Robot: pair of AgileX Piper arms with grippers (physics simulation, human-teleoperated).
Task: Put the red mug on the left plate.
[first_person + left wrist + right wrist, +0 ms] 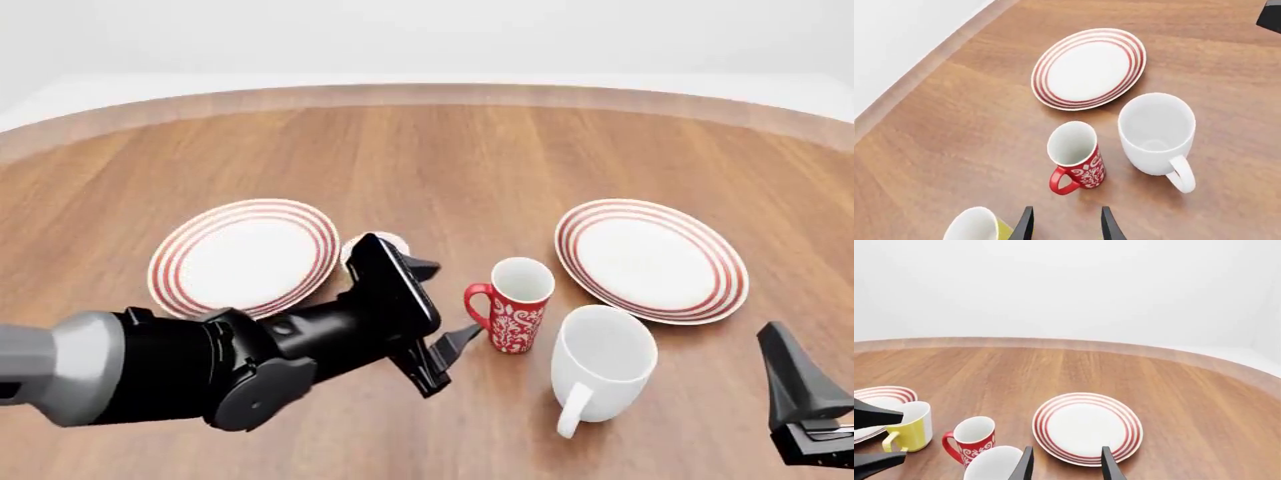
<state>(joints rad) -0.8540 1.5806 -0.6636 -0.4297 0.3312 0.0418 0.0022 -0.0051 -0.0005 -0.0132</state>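
A round wooden tabletop (467, 150) carries everything. The left arm (160, 375), grey and black, reaches in low across the near left side, its wrist hiding part of the scene behind it. Two matching white plates ringed in red lie flat: the left plate (244, 258) toward the left and the other plate (650, 259) toward the right, well apart from each other. Near the right plate's closer edge stands a plain white mug (601, 366), upright, handle turned toward the camera. Just left of it and a little further back stands the red mug (515, 303), upright on the bare wood between the two plates, its handle pointing left toward the left hand; it touches neither plate. A yellow mug (911, 432) sits close to the left plate, mostly hidden behind the arm in the front view. The left hand (427, 315) hangs just beside the red mug's handle with its fingers spread and nothing between them. The right hand (1065, 462) sits low at the near right, its fingers parted and empty, apart from the white mug
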